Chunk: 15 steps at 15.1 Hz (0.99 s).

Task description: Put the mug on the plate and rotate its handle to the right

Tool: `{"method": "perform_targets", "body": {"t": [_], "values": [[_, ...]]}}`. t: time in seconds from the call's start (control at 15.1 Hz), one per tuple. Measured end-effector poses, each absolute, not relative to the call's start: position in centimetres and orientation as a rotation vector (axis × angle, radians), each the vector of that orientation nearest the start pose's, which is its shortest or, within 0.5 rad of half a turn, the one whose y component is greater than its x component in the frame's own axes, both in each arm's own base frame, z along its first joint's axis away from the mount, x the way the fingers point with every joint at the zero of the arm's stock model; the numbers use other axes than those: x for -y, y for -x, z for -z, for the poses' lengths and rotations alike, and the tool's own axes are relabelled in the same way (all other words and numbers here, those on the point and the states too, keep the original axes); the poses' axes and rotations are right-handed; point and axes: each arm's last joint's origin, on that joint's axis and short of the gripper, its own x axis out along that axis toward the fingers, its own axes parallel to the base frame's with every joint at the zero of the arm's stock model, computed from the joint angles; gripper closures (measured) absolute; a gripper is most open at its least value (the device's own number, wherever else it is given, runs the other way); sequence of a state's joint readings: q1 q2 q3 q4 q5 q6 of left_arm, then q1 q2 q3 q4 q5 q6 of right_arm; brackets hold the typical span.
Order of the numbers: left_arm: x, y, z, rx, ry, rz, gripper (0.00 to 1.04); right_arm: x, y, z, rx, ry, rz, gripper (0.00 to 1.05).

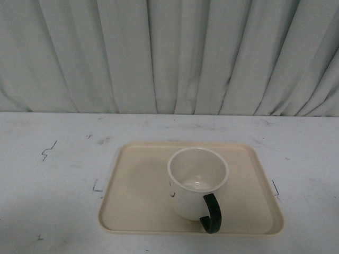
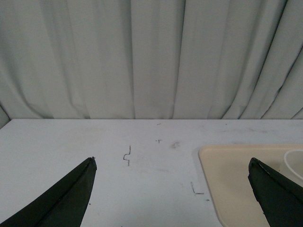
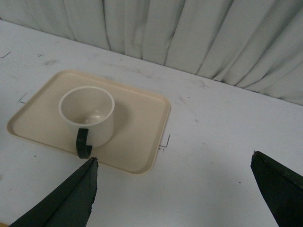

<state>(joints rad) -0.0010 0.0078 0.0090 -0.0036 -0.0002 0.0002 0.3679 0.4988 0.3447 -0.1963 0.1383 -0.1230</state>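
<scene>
The left wrist view's edge crops the plate [image 2: 236,175] and mug [image 2: 295,162].

The mug [image 1: 197,182] stands upright on the plate [image 1: 137,180], right of its middle, toward the near rim. The handle [image 1: 213,214] points near, at me. The plate lies on the table [image 1: 53,185]; a curtain [image 1: 169,53] hangs behind, far.

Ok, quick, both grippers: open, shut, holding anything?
Left gripper: open, holding nothing.
Right gripper: open, holding nothing.
</scene>
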Motion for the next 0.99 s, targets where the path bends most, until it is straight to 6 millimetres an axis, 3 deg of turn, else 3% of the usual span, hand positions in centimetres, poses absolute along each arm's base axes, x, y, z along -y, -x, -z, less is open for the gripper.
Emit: {"method": "perform_targets", "body": {"t": [0.2,0.33,0.53,0.73,0.99], "values": [[0.0,-9.8,-16.6,-0.003,-0.001,0.001,0.07,-6.2,-17.2,-23.5,-0.439,0.191,-0.240,0.06],[0.0,-9.8,-16.6,-0.003,-0.001,0.001,0.07,-7.3,-21.5,-23.2,-0.586,0.144,-0.244,0.06],[0.0,-9.8,-16.6,-0.003,-0.001,0.001,0.07,-9.1,-28.0,-20.3,-0.798,0.069,-0.275,0.06],[0.0,-9.8,-16.6,-0.002,-0.001,0.001,0.07,-11.7,-32.4,-17.3,-0.905,0.030,-0.346,0.06],[0.0,-9.8,-16.6,-0.002,0.000,0.001,0.07,-14.0,-35.6,-14.1,-1.035,0.014,-0.364,0.06]]}}
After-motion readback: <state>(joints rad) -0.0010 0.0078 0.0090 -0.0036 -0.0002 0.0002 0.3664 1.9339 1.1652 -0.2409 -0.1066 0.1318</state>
